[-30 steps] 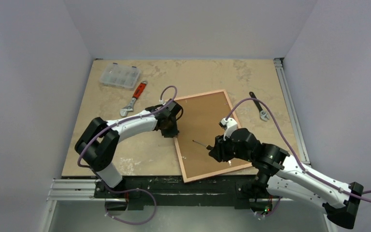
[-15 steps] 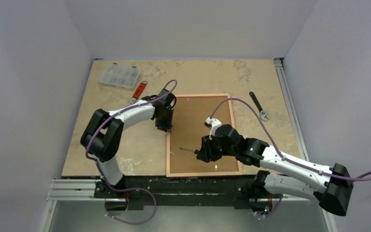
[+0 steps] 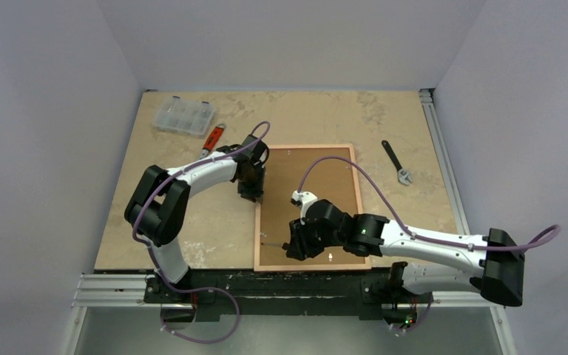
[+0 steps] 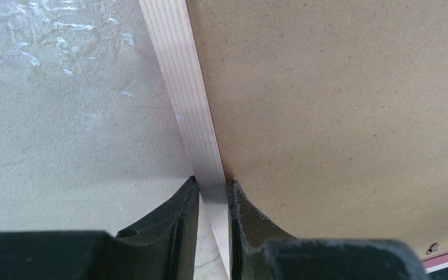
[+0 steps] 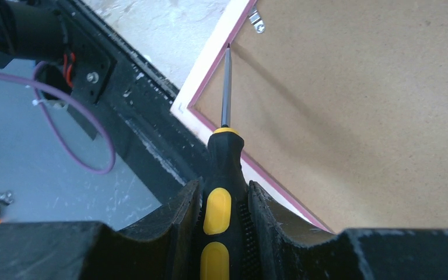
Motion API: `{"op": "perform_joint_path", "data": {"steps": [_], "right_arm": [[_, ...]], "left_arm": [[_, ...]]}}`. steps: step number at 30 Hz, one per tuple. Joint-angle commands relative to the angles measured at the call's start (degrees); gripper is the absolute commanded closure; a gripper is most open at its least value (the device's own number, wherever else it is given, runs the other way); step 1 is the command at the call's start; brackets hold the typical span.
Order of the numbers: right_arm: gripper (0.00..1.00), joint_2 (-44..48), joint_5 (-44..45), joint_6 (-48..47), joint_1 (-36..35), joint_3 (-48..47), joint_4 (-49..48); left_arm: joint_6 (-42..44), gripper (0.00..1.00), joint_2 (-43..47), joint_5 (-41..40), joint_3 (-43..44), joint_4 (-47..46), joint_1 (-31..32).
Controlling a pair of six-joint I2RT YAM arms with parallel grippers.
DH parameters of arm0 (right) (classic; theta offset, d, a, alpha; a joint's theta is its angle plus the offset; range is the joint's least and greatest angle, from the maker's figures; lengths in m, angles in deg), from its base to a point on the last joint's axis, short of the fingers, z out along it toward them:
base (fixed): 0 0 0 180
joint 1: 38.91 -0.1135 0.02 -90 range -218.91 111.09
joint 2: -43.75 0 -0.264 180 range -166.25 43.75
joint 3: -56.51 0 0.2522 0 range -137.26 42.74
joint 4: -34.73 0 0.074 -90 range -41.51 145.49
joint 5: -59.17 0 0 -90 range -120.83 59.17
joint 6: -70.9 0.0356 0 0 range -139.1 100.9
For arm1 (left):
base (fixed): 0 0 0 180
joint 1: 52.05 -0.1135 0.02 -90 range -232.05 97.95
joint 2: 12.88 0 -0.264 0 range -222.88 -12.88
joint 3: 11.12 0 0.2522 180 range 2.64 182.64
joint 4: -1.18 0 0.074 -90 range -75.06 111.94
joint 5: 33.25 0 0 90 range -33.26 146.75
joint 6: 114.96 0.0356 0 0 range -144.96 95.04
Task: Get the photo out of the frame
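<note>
The frame (image 3: 325, 185) lies face down on the table, its brown fibreboard back up, with a pale pink rim. My left gripper (image 3: 254, 194) is shut on the frame's left rim (image 4: 186, 99), one finger on each side of it (image 4: 213, 189). My right gripper (image 3: 293, 244) is shut on a black and yellow screwdriver (image 5: 223, 175). The screwdriver's tip (image 5: 228, 49) rests at the inner edge of the left rim near the frame's near-left corner, just short of a small metal clip (image 5: 256, 20). The photo is hidden under the backing.
A clear compartment box (image 3: 184, 115) sits at the far left. A red-handled adjustable wrench (image 3: 208, 144) lies beside my left arm. A black wrench (image 3: 397, 163) lies right of the frame. The black rail (image 3: 266, 285) runs just below the frame's near edge.
The frame has turned from tilted to square with the table, held by my left gripper. My right arm has moved left along the near edge, carrying the screwdriver to the left rim.
</note>
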Motion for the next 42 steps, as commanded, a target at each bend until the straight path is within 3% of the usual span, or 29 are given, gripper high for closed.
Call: {"op": "perform_joint_path", "data": {"steps": [1, 22, 31, 37, 42], "right_arm": [[1.00, -2.2, 7.1, 2.2, -1.6, -3.9, -0.4], [1.00, -5.9, 16.5, 5.5, -4.3, -7.1, 5.6], [1.00, 3.9, 17.3, 5.2, -4.4, -4.9, -1.5], [1.00, 6.4, 23.9, 4.3, -3.2, -6.5, 3.3], [1.00, 4.7, 21.6, 3.6, 2.8, -7.6, 4.1]], "left_arm": [[-0.3, 1.00, 0.4, 4.3, 2.2, -0.6, 0.0], [-1.8, 1.00, 0.7, 5.5, 0.8, -1.1, 0.0], [-2.3, 1.00, 2.6, 7.3, 1.4, -1.2, -0.2], [-2.2, 0.75, 6.4, 7.6, 1.0, -0.6, -1.4], [-2.5, 0.61, 10.1, 9.7, 0.2, 0.2, -3.7]]}}
